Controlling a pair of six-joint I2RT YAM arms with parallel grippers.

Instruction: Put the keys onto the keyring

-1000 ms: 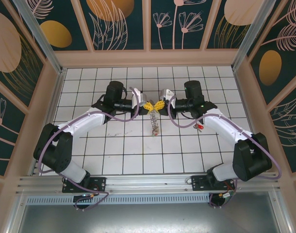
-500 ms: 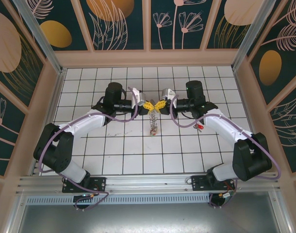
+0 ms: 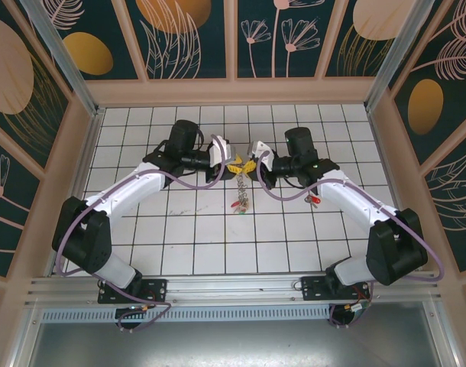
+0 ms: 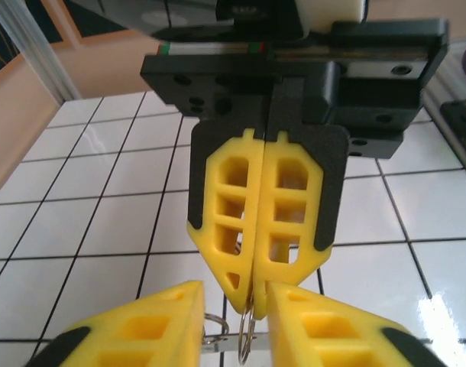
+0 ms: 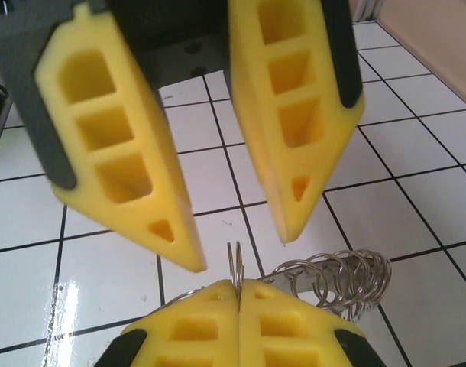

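Top external view: two white-and-black robot arms reached inward over a white tiled table (image 3: 179, 229) and met nose to nose near its middle. The left gripper (image 3: 234, 164) and the right gripper (image 3: 250, 164) nearly touched at their yellow tips. From the spot where they met, the keyring (image 3: 240, 191) hung toward the near edge as a thin, silvery string of loops. Its lower end lay about two tile rows below the grippers. A tiny red-headed key (image 3: 315, 200) lay on the tiles just beside the right forearm, well apart from the keyring. It was too small to make out further.

From the left wrist, that gripper's own yellow fingers (image 4: 141, 329) sat spread apart at the bottom of the picture, grasping nothing. Facing them, the right gripper's fingers (image 4: 225, 206) were pressed flat together, and a thin wire loop stuck out below their tips.

From the right wrist, its own fingers (image 5: 210, 321) were clamped tight at the bottom edge, pinching one upright loop of the keyring between them. The rest of the loops coiled off to the right, over the tiles. Above, the left gripper's fingers (image 5: 118, 153) stood wide, one to each side of the pinched loop and not touching it.
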